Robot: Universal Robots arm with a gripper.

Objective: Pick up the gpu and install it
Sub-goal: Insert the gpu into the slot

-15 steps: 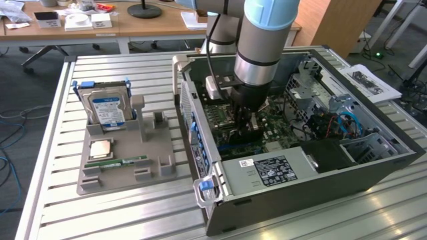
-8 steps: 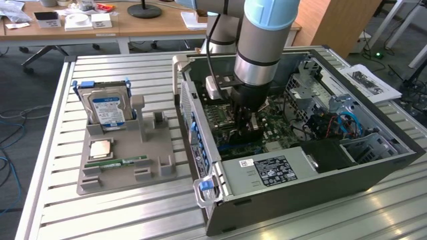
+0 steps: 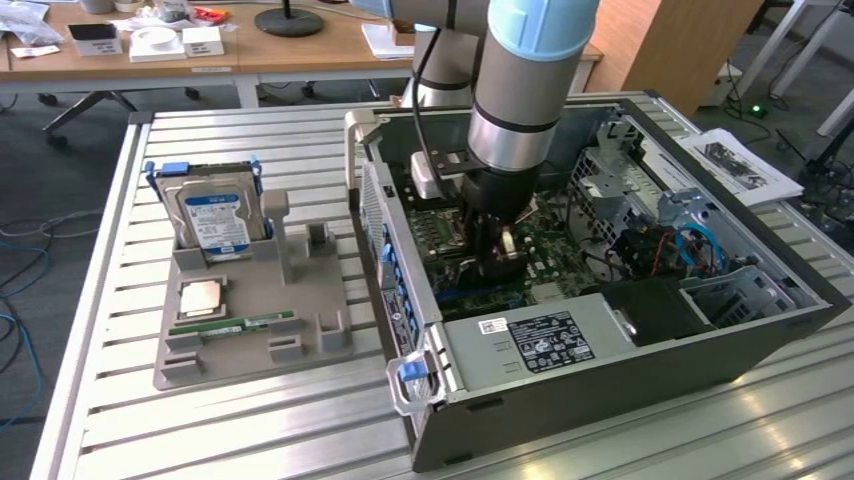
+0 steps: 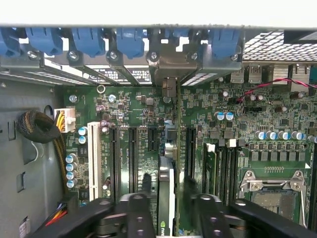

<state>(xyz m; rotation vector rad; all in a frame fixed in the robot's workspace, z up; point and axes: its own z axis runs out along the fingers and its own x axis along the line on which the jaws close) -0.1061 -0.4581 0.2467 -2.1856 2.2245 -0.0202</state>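
Note:
The gpu (image 4: 167, 173) appears edge-on in the wrist view, a thin green card with a black cooler. It stands upright over the black expansion slots (image 4: 131, 153) of the motherboard (image 4: 247, 114). Its silver end bracket (image 4: 171, 67) sits against the case's rear slot openings. My gripper (image 4: 168, 208) is open around the card, one black finger (image 4: 141, 201) on each side. In the exterior view my gripper (image 3: 501, 255) reaches down inside the open computer case (image 3: 601, 340), low over the motherboard. I cannot tell whether the card's connector edge is seated in a slot.
Blue slot latches (image 4: 89, 39) line the case's rear wall. A black cable bundle (image 4: 37, 126) and an empty processor socket (image 4: 272, 193) flank the slots. On the exterior view's left, a grey fixture (image 3: 254, 330) carries a hard drive (image 3: 214, 220), a processor chip (image 3: 200, 297) and a memory stick (image 3: 247, 325).

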